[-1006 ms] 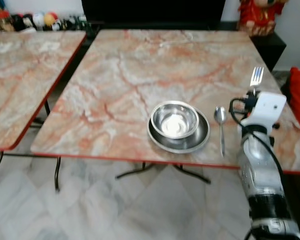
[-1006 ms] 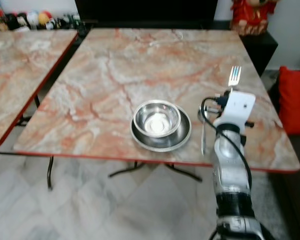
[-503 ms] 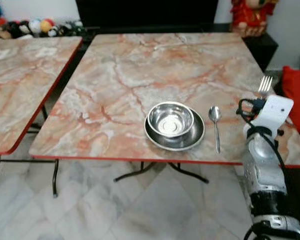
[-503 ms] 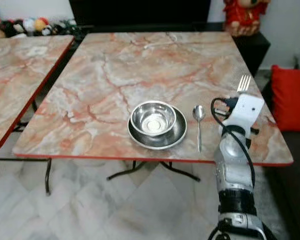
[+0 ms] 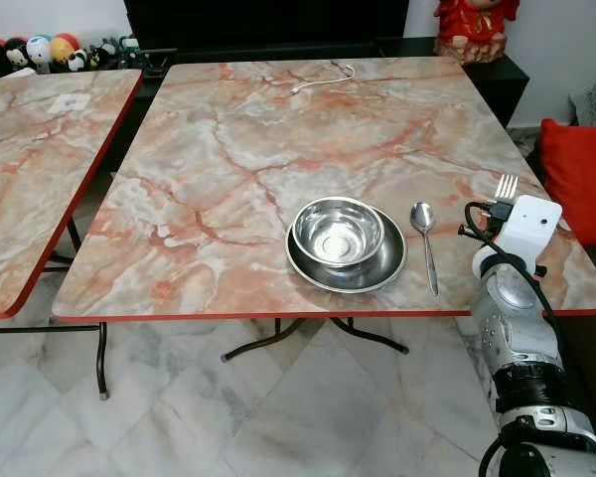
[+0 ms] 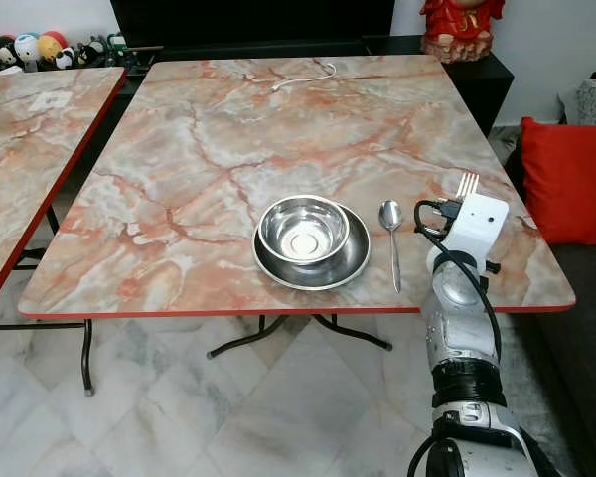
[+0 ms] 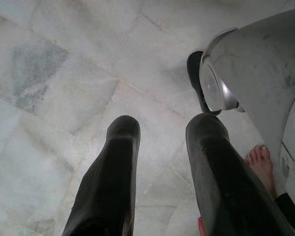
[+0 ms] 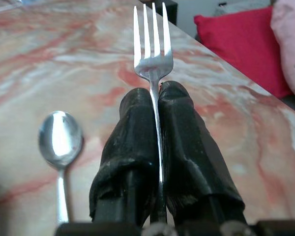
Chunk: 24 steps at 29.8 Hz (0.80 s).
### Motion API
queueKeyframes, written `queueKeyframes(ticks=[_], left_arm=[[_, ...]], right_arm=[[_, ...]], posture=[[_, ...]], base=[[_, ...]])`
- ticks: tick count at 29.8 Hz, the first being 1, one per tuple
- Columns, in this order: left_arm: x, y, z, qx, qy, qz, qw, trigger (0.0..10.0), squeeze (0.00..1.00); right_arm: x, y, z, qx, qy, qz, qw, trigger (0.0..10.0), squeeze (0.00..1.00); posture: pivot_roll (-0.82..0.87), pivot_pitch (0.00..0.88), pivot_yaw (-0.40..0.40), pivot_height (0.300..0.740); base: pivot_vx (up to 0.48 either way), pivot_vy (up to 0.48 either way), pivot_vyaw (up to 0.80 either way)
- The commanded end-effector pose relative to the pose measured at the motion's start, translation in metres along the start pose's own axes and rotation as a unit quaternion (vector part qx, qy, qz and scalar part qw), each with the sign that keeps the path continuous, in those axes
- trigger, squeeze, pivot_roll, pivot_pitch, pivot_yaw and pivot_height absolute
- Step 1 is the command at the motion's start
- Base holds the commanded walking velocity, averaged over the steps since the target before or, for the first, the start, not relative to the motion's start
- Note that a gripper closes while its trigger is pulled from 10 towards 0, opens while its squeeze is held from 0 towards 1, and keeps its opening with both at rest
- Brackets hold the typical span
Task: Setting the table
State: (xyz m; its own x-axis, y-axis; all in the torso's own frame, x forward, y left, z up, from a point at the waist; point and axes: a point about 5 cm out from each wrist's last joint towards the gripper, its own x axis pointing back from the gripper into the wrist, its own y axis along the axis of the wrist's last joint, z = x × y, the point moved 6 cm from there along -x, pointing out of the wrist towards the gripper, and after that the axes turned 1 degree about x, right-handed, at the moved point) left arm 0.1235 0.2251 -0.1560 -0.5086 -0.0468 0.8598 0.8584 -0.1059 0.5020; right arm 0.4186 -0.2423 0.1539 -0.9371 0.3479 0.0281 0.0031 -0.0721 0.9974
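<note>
A steel bowl sits in a steel plate near the front edge of the marble table. A spoon lies just right of the plate, handle toward me. My right gripper is shut on a fork, tines pointing away, held over the table's right side, right of the spoon. From the head the fork pokes up past the white wrist housing. My left gripper hangs open over the floor.
A second marble table stands to the left with a gap between. A red cushion lies right of the table. A white cable rests at the table's far side. A person's bare foot shows on the floor tiles.
The camera has pulled back and steadied, so the whole scene has shifted. My right arm with the fork has come lower and nearer the table's right edge.
</note>
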Motion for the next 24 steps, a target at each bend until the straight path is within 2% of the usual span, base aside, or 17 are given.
queueKeyframes(ticks=[1, 6, 16, 24], left_arm=[[0.0031, -0.0121, 0.0014, 0.000, -0.001, 0.018, 1.000, 10.0, 0.00], [0.0029, -0.0115, 0.0013, -0.001, -0.001, 0.018, 1.000, 10.0, 0.00], [0.0025, -0.0107, 0.0003, 0.000, -0.003, 0.017, 1.000, 10.0, 0.00], [0.0018, -0.0097, -0.0001, -0.004, -0.001, 0.019, 1.000, 10.0, 0.00]], right_arm=[[0.0006, 0.0080, 0.0083, -0.011, 0.015, -0.018, 1.000, 10.0, 0.00], [0.0036, 0.0125, 0.0121, -0.010, 0.027, -0.039, 0.999, 10.0, 0.00], [0.0028, 0.0108, 0.0105, -0.006, 0.027, -0.038, 0.999, 10.0, 0.00], [0.0029, 0.0132, 0.0024, -0.007, 0.008, -0.043, 0.999, 10.0, 0.00]], posture=[[-0.09, 0.112, 0.069, 0.740], [-0.09, 0.113, 0.069, 0.740], [-0.09, 0.114, 0.065, 0.740], [-0.09, 0.118, 0.063, 0.740]], base=[[0.270, 0.000, 0.00], [0.283, 0.000, 0.00], [0.331, 0.000, 0.00], [0.000, 0.000, 0.00]])
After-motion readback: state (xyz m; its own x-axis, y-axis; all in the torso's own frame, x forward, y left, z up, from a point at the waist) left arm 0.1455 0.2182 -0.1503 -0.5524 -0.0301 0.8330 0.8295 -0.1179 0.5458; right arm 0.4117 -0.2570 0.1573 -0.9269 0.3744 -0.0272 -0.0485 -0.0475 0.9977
